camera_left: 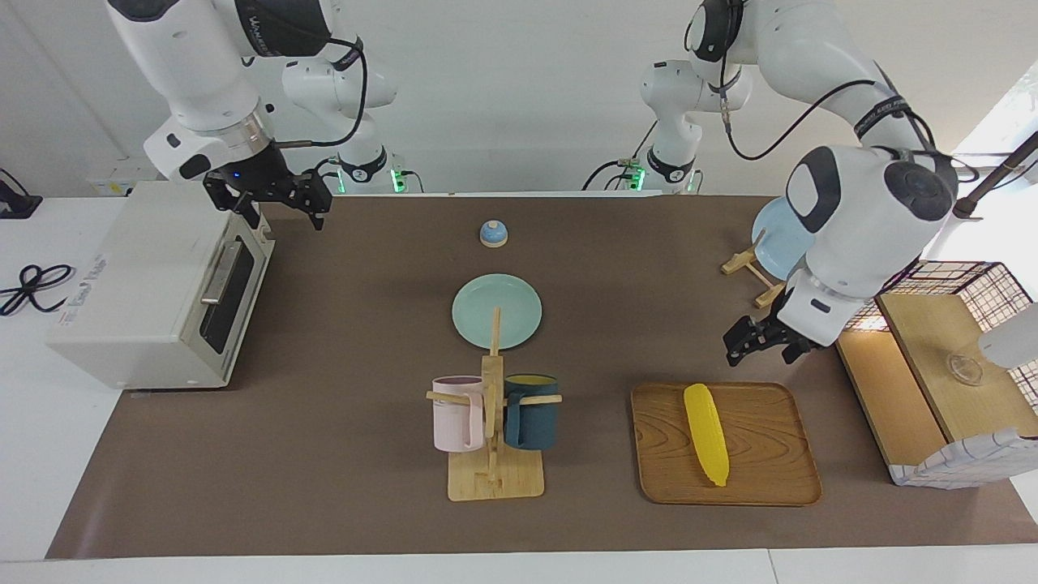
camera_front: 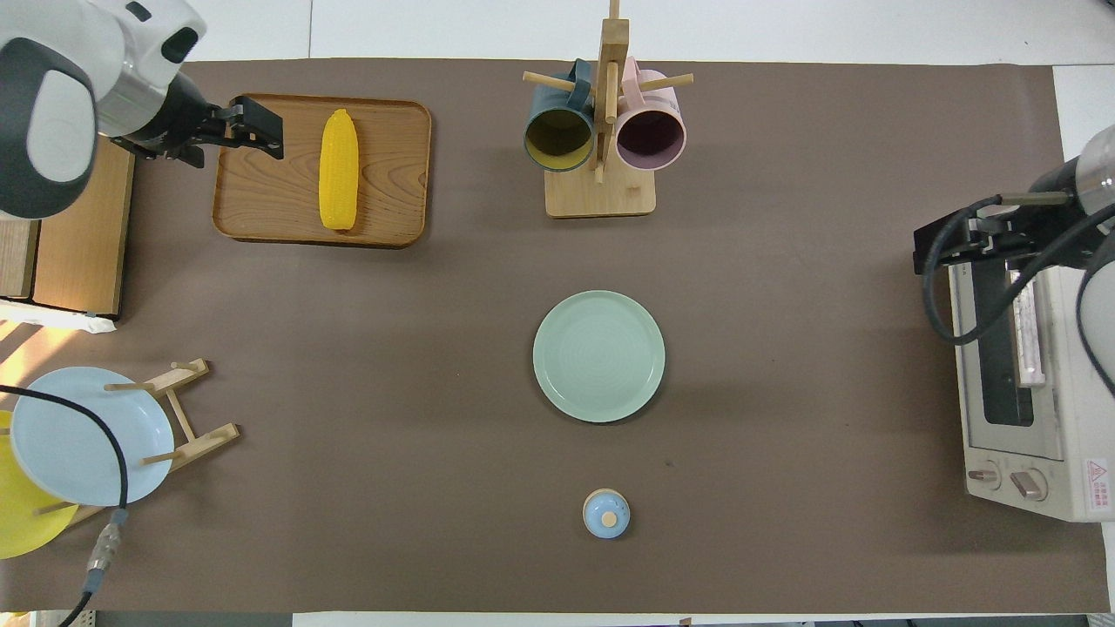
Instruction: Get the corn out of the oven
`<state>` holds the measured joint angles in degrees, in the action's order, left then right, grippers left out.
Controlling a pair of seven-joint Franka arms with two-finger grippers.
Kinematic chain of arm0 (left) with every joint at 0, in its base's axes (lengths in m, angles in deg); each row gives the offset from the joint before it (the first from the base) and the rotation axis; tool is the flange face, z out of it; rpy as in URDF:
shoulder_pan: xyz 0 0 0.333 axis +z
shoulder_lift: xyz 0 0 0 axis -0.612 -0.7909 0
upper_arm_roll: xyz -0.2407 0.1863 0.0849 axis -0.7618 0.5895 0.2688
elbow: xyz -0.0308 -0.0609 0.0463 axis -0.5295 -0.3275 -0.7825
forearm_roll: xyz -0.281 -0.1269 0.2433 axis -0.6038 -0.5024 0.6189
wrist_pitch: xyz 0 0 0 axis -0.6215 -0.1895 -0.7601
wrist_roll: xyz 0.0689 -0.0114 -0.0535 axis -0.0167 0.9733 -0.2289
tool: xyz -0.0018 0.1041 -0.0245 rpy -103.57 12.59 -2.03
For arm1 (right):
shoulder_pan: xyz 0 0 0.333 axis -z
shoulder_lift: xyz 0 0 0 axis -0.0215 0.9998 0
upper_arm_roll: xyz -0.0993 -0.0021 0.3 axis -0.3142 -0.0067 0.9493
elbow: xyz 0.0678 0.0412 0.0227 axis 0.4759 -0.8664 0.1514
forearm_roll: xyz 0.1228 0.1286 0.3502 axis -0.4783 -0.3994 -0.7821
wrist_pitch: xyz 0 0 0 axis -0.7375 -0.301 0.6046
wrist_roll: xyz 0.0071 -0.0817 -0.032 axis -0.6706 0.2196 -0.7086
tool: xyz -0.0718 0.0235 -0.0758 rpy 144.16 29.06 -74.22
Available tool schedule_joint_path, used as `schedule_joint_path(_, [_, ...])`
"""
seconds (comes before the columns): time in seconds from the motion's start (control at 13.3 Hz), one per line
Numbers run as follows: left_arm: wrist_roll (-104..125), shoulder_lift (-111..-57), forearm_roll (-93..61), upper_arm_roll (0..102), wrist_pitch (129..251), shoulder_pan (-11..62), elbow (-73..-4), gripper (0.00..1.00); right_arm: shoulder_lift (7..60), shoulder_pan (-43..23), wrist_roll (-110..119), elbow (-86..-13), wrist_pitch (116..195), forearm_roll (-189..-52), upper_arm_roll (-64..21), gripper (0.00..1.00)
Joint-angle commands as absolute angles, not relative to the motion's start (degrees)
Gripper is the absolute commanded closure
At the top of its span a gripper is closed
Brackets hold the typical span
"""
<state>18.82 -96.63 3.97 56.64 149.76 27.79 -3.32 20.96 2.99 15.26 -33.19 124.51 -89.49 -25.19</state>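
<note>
While the corn (camera_left: 706, 435) lies crosswise on the wooden tray (camera_left: 778, 478) toward the left arm's end of the table, well apart from the oven (camera_left: 138, 292) at the right arm's end, the task reads as essentially done — what is left is to clear the arms without disturbing anything. The cob rests free, touched by no gripper, its thicker end pointing toward the robots and its tapered tip away from them.

The left gripper (camera_left: 761, 344) hangs in the air over the tray, its fingers spread apart and holding nothing. To do the retreat well, it should rise straight up and pull away with the fingers kept apart, so that no fingertip clips the cob or the tray's rim; a smooth plastic-looking cob would probably roll at a light nudge. The plate stand (camera_left: 750, 268) with its pale blue plate (camera_left: 780, 235) sits close to the arm's likely path, so the elbow needs room there.

The right gripper (camera_left: 263, 197) hovers over the oven's top front corner farthest from the robots, fingers spread and empty. The oven door (camera_left: 231, 284) looks shut, its silver handle (camera_left: 217, 280) untouched — that arm need only draw back without striking the oven's top.
</note>
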Motion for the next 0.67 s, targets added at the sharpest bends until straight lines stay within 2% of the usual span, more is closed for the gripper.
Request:
schedule_joint_path(0.0, [18.16, -88.32, 5.21, 57.76, 143.60, 27.98, -8.80, 0.00, 20.60, 6.41, 10.01, -33.05, 124.74, -90.55, -25.71, 0.00])
schedule_joint_path(0.3, [18.25, -76.89, 5.38, 57.93, 142.61, 28.86, -19.61, 0.00, 20.51, 5.89, 4.90, -33.31, 124.56, -90.45, -29.05, 0.00])
schedule_joint_path(0.6, [18.24, -71.95, 6.53, 57.76, 140.95, 28.15, -25.69, 0.00, 20.51, 5.63, 5.95, -33.23, 125.35, -90.54, -29.50, 0.00])
